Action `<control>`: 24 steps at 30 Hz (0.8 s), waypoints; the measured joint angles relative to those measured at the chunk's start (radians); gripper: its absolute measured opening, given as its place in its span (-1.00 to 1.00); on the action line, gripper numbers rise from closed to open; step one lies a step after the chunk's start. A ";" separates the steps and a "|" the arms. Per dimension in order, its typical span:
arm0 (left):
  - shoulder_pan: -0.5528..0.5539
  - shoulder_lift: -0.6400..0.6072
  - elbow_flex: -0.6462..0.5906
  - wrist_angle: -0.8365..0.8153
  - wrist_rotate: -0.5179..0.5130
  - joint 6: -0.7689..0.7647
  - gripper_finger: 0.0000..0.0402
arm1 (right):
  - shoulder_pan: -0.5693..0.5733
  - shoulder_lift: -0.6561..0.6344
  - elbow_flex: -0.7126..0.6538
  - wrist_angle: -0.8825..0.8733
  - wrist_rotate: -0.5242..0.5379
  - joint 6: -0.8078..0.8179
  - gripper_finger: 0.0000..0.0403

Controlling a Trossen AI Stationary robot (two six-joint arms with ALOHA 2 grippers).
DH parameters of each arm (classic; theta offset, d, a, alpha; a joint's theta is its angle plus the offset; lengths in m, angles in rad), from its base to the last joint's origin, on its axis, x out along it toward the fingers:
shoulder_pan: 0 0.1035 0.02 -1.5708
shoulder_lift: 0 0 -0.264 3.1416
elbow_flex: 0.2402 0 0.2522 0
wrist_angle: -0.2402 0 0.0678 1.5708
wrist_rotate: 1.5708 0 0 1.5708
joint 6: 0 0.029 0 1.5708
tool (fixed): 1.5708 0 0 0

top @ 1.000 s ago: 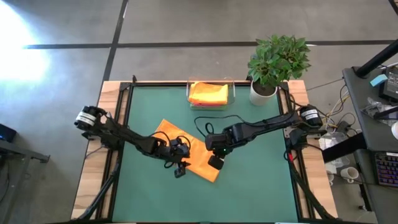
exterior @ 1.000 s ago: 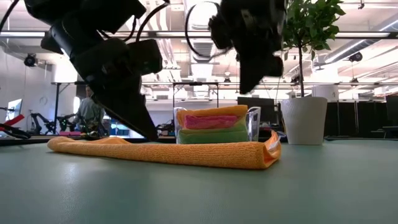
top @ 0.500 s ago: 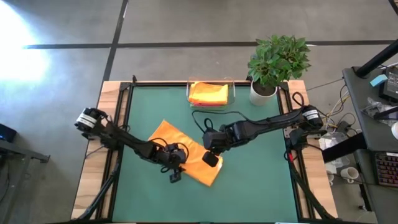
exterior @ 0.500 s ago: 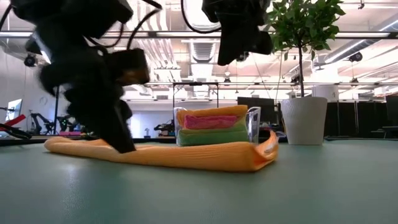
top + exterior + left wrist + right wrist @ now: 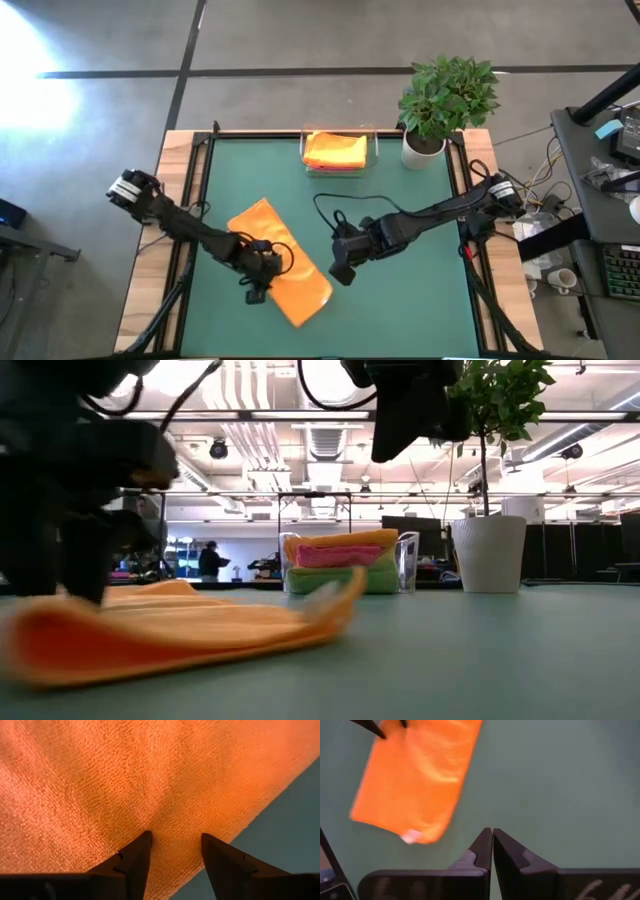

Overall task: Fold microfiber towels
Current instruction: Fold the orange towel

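Folded orange towel (image 5: pixel 279 262) lying lower left of centre on the green desk (image 5: pixel 420 310) in the high view, left gripper (image 5: pixel 255 291) down on its near-left edge with jaws apart, tips pressed to the cloth but pinching nothing visible in the left wrist view. Right gripper (image 5: pixel 341 273) just right of the towel, clear of it, above bare desk, jaws closed and empty. Remaining towels (image 5: pixel 334 151) stacked in the clear tray (image 5: pixel 372 141) at top centre beside the potted plant (image 5: pixel 446 96); only orange, pink and green layers made out in the low view, blurred near cloth hiding the left gripper's tips there.
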 joint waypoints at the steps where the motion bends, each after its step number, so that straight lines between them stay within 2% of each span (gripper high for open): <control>1: -0.008 -0.007 0.000 -0.028 0.009 0.014 -0.19 | 0.007 0.000 -0.002 0.001 0.014 0.011 -0.96; 7: -0.047 -0.115 -0.003 -0.189 0.026 0.071 -0.19 | 0.027 0.000 -0.009 0.004 0.049 0.071 -0.96; 11: -0.067 -0.230 -0.015 -0.290 0.023 0.039 -0.19 | 0.030 0.000 -0.012 0.006 0.082 0.091 -0.96; 15: -0.104 -0.350 -0.006 -0.282 0.013 -0.021 -0.19 | 0.030 0.000 -0.012 0.023 0.084 0.089 -0.96; 20: -0.183 -0.438 0.003 -0.274 -0.005 -0.039 -0.19 | 0.032 0.001 -0.016 0.105 0.084 -0.012 -0.96; 24: -0.258 -0.437 0.038 -0.269 -0.010 -0.120 -0.19 | 0.032 0.001 -0.019 0.199 0.081 -0.144 -0.96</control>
